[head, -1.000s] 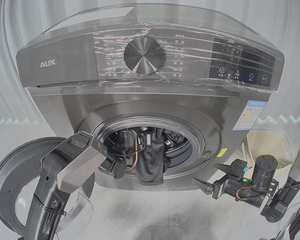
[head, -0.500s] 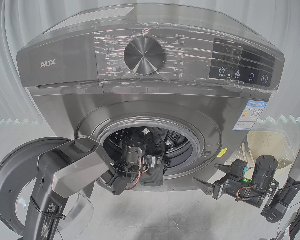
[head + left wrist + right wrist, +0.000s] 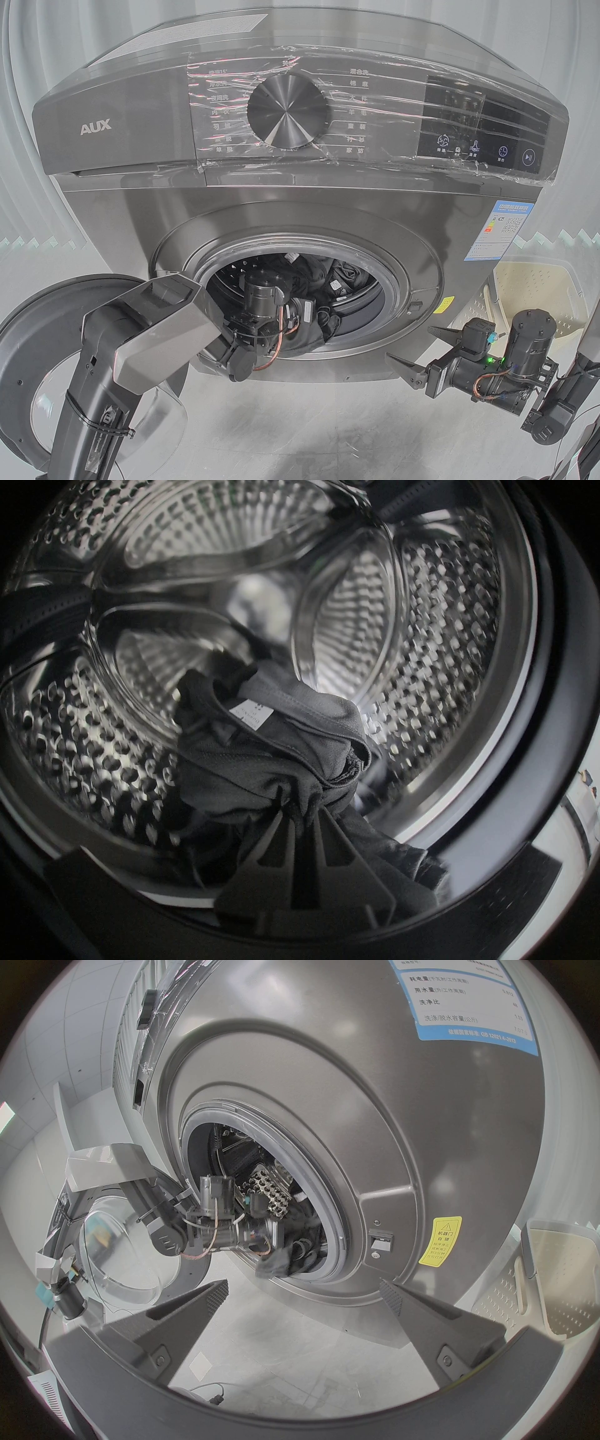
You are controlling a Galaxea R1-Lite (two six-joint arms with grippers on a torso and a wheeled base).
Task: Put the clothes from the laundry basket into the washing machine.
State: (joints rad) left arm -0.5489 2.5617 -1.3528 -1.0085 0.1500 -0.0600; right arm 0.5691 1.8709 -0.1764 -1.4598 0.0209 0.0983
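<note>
Dark garment bunched inside drum mouth, tail at door lip, pinched tight by left gripper. Step: stuffing it into washing machine. Next probably: push deeper, release, back out. Right gripper spread wide, empty, near laundry basket.

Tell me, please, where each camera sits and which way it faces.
Head view: on the robot's head, facing forward and down at the washing machine; both arms show.
Left wrist view: at the door opening, facing into the drum; the left gripper shows, fingers shut on a dark garment.
Right wrist view: outside, low on the robot's right, facing the machine's front; the right gripper shows, fingers open.
Shared: head and right wrist views both show the laundry basket and the dark garment at the opening.
</note>
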